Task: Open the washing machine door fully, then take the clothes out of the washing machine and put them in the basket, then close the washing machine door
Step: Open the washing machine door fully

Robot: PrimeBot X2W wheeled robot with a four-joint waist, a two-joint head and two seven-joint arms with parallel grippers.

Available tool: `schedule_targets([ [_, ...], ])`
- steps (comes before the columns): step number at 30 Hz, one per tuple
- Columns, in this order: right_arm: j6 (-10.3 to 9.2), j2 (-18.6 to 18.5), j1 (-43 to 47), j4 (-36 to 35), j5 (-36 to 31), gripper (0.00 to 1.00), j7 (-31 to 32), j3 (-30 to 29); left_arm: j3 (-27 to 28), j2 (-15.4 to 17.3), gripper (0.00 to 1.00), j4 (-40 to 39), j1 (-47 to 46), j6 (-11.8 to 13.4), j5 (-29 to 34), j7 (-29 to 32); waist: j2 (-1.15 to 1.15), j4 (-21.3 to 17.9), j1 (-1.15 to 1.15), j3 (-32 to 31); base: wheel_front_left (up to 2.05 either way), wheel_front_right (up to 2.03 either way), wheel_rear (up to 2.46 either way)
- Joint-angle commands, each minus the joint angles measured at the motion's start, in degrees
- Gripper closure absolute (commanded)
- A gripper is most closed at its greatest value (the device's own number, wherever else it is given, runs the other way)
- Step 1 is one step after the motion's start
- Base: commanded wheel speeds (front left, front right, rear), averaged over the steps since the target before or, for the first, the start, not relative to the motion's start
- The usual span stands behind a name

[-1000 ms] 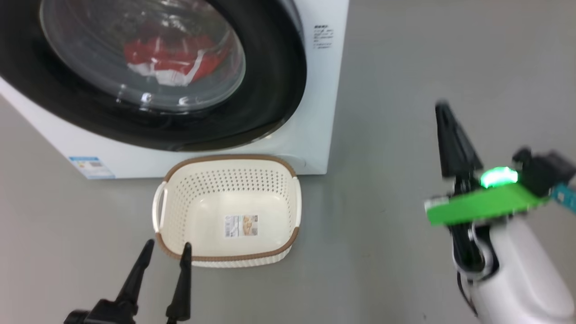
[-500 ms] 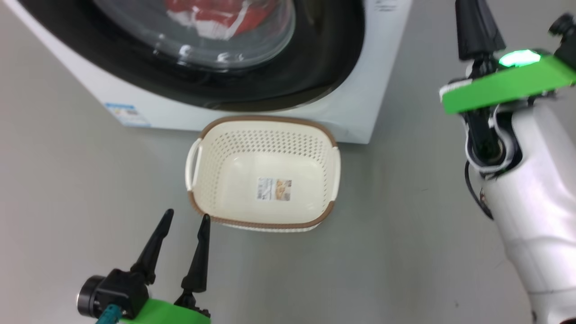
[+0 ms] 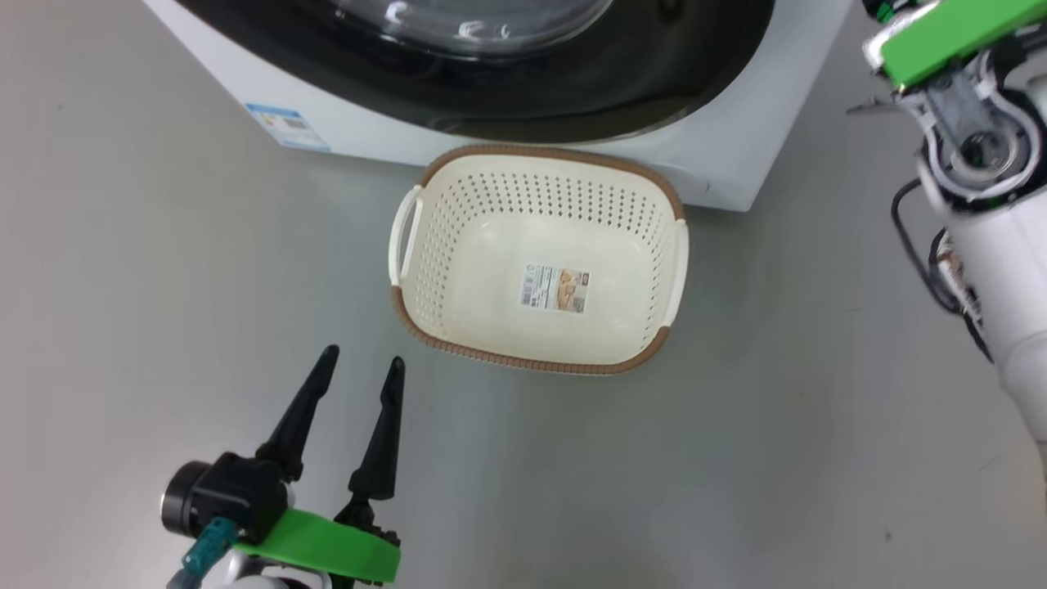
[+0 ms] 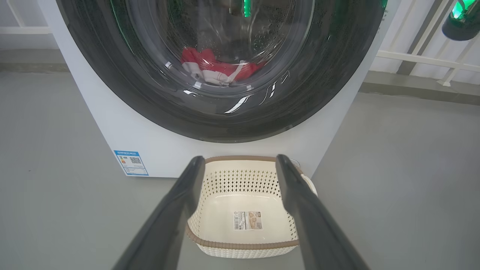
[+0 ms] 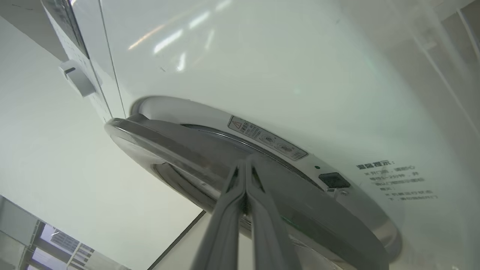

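The left gripper (image 3: pixel 360 366) hangs spread near the basket (image 3: pixel 458 237); the right gripper (image 5: pixel 245 163), fingers together, points at the door (image 5: pixel 176 144).

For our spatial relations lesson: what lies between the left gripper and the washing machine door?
The empty basket, on the floor. The left wrist view shows it just past the left gripper, with the washing machine door beyond.
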Motion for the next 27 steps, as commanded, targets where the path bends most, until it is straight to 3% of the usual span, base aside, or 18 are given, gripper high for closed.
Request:
schedule_targets([
  [1, 0.03, 0.53, -1.73, -0.67, 2.05, 1.0, 1.35, 0.22, 1.44, 0.73, 0.0, -0.88, -1.3, -0.29, -0.53, -0.7, 0.0, 1.02, 0.0, 1.38, 0.0, 0.0, 0.0],
  [11, 0.03, -0.93, -7.91, 4.56, 8.64, 1.0, 12.88, 1.49, -0.03, 0.73, 0.0, -0.4, -3.08, -0.37, -1.24, -0.7, 0.0, 2.38, 0.0, 3.76, 0.0, 0.0, 0.0],
  [27, 0.03, 0.09, -9.39, 7.63, 11.97, 1.0, 21.94, 3.26, -0.47, 0.73, 0.0, 0.23, -3.62, -0.38, -1.95, -0.7, 0.0, 2.48, 0.0, 3.31, 0.0, 0.0, 0.0],
])
